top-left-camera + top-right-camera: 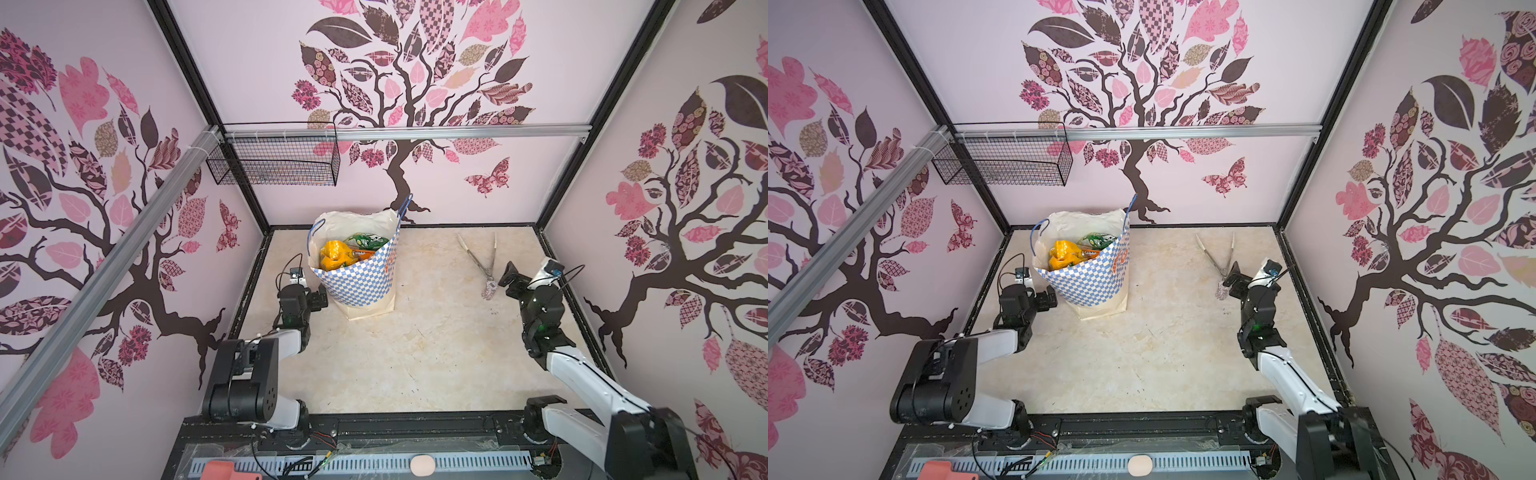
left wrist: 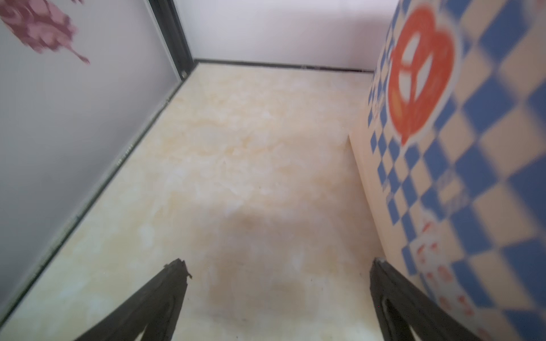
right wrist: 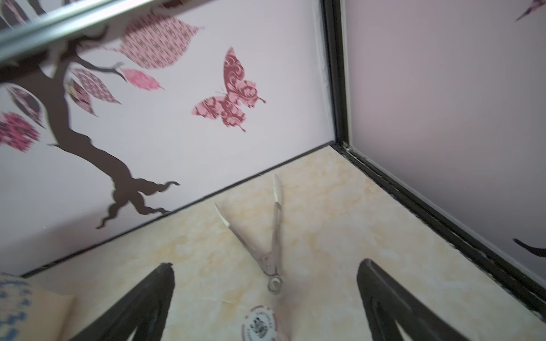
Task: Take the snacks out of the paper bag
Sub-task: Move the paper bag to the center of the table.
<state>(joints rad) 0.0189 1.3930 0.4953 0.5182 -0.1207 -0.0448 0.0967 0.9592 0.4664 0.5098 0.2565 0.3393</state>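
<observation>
Several snacks fill the paper bag, probably light and slippery; pinch a crinkled top edge. Left gripper just beside the bag, right gripper well apart: both wide open, empty.

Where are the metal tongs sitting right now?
In both top views the tongs lie open on the table toward its far right corner, just ahead of the open right gripper, well apart from the paper bag.
</observation>
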